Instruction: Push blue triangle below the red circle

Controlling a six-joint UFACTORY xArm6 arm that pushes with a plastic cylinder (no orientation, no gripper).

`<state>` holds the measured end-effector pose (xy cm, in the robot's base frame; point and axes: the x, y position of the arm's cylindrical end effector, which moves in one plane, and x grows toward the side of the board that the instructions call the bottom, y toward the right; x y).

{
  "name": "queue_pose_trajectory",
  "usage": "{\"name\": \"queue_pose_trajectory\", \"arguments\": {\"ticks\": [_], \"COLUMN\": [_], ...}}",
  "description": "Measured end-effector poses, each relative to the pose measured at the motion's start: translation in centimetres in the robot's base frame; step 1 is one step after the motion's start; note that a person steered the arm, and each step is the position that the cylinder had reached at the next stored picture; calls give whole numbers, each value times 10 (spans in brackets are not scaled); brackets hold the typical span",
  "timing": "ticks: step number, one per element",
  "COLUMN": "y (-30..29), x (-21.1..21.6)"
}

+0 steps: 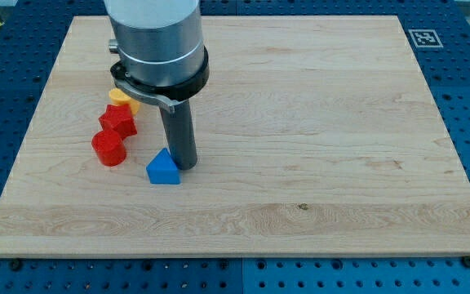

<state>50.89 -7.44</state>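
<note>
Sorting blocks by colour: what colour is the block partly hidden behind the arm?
Yellow block, seen in the camera view, just above the red ones.

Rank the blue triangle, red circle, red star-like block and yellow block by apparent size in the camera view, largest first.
1. blue triangle and red circle: look alike, so no ranking between them.
2. red star-like block, slightly smaller, though farther back.
3. yellow block, partly hidden by the arm, so unsure.

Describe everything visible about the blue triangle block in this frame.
The blue triangle is a small, solid-looking block with a matte blue surface, its apex pointing toward the view's top. It lies flat on the wooden board, in the board's lower left part, to the right of and slightly below the red circle. My tip stands right against its right edge, apparently touching it. No other block touches it.
</note>
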Motion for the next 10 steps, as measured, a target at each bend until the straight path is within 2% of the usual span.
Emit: {"name": "queue_pose_trajectory", "arguments": {"ticks": [2,7,10], "y": [-20,-23,-46], "x": [6,41,42]}}
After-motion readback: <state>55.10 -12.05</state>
